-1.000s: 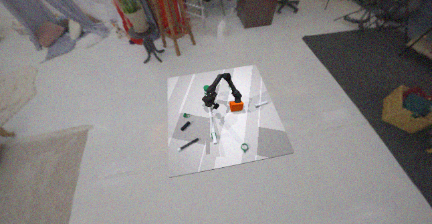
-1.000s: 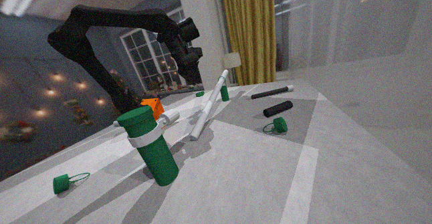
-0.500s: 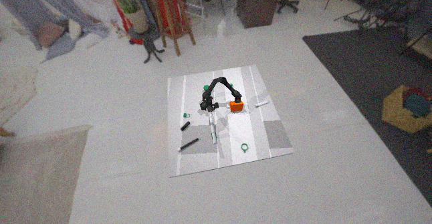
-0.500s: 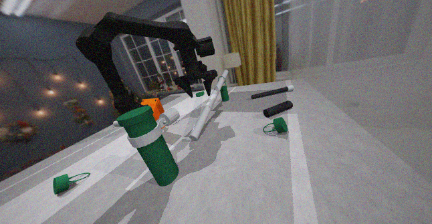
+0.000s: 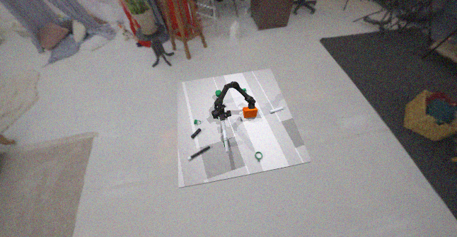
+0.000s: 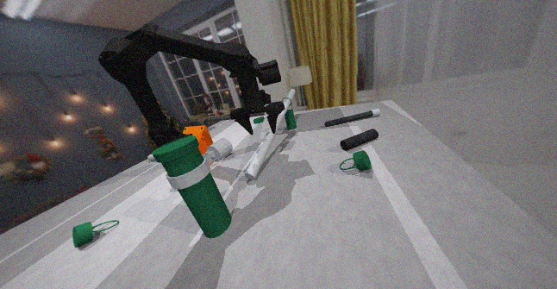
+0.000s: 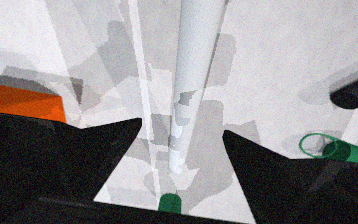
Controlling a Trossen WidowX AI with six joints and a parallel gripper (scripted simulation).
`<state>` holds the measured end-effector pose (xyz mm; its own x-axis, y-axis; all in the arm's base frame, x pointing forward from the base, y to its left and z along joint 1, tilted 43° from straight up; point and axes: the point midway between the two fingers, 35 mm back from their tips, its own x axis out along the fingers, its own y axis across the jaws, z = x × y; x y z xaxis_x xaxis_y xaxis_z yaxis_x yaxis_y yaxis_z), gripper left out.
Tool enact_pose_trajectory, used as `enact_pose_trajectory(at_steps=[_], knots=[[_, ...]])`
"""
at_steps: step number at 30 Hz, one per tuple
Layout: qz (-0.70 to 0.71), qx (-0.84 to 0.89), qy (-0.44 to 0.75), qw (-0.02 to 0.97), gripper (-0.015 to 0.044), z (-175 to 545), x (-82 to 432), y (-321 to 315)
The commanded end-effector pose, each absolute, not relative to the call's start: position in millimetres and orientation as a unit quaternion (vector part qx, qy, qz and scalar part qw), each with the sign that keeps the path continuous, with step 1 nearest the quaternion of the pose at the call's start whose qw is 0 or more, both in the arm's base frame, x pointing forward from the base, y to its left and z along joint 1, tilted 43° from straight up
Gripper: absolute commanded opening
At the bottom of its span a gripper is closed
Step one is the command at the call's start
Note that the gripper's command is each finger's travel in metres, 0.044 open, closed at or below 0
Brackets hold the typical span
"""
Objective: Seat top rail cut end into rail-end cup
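Observation:
The pale rail (image 5: pixel 224 135) (image 6: pixel 259 160) (image 7: pixel 195 50) slopes down from the loop on the small green post (image 6: pixel 291 120). Its lower cut end is at or near the table, apart from the cup. The big green post (image 5: pixel 218 93) (image 6: pixel 209 210) stands upright with a white brace band (image 6: pixel 188 178) just under its cap. The grey rail-end cup (image 6: pixel 221 149) hangs on the band, on the rail's side. My gripper (image 5: pixel 226 116) (image 6: pixel 262 133) (image 7: pixel 182 127) is open and empty, its fingertips on either side of the rail from above. Contact cannot be told.
The orange base block (image 5: pixel 250 112) (image 6: pixel 200 136) (image 7: pixel 20 101) is beside the rail. A looped green cap (image 6: pixel 362 160) (image 7: pixel 357 152), a black cylinder (image 5: pixel 196 133) (image 6: pixel 359 140) and a black rod (image 5: pixel 200 152) (image 6: pixel 349 118) lie opposite. Another looped cap (image 6: pixel 83 235) lies near the big post.

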<state>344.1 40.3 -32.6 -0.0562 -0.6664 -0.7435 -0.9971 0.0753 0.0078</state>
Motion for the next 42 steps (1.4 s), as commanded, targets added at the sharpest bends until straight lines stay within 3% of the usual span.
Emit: enact_pose_trajectory(at_steps=[1, 41, 42], knots=[[0.279, -0.621, 0.671, 0.293, 0.044, -38, 343, 34], [0.278, -0.621, 0.672, 0.292, 0.044, -82, 339, -6], [0.279, -0.621, 0.672, 0.292, 0.0414, -82, 339, -6]])
